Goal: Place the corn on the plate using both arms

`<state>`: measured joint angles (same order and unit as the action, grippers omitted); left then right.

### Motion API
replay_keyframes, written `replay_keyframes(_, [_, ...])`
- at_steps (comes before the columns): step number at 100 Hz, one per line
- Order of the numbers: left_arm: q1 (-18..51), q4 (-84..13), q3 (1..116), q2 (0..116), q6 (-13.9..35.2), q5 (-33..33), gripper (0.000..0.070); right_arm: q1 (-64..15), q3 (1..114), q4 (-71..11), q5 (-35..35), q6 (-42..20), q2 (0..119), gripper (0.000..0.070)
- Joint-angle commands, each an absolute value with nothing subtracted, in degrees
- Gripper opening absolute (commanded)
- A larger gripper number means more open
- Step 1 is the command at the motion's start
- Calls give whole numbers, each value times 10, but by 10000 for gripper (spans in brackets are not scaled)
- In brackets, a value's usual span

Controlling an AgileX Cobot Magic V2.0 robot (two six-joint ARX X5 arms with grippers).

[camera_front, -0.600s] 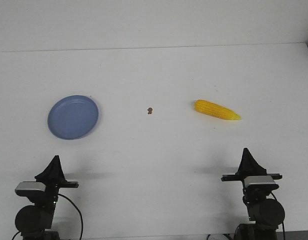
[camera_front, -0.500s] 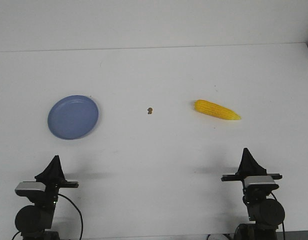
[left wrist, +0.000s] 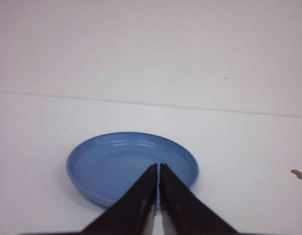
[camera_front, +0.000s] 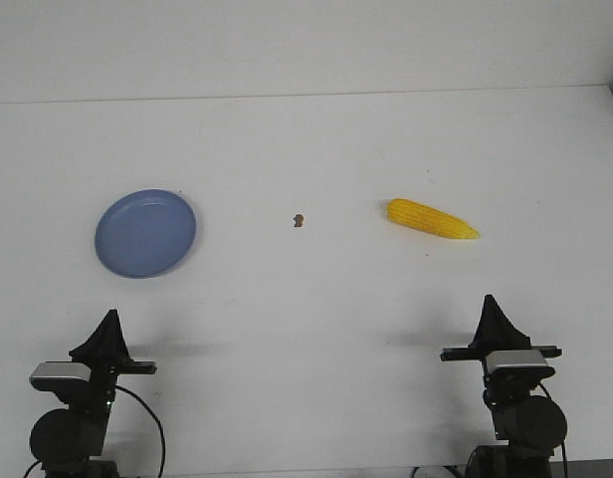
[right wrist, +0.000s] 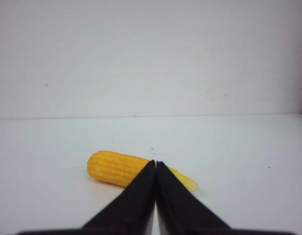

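On table: plate (camera_front: 145, 233) w/o corn (camera_front: 432, 219)

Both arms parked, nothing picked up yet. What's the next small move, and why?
Probably open the right gripper and reach forward toward the corn. Its fingers look shut, and the corn lies loose on the table ahead of it, far from the plate on the left side.

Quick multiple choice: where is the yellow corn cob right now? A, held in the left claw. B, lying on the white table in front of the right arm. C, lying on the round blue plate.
B: the yellow corn cob lies on the white table ahead of the right claw, far from the round blue plate.
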<state>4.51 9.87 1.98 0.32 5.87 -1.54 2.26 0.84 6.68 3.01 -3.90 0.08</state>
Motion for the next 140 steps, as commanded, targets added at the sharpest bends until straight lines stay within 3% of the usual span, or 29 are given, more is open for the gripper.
replay_keyframes(1, [45, 105, 22, 2, 54, -15, 15, 23, 7, 73, 30, -45, 1, 1])
replay_keyframes(43, [45, 101, 24, 2, 56, -15, 15, 22, 23, 109, 31, -67, 1, 1])
replay_keyframes(68, [44, 16, 93, 24, 57, -18, 15, 22, 116, 4, 30, -67, 25, 1])
replay_keyframes(93, [44, -41, 212, 119, 71, -20, 15, 22, 260, -122, 30, -62, 152, 1])
replay_keyframes(140, [44, -328, 540, 361, 72, -106, 15, 22, 531, -400, 37, -47, 416, 1])
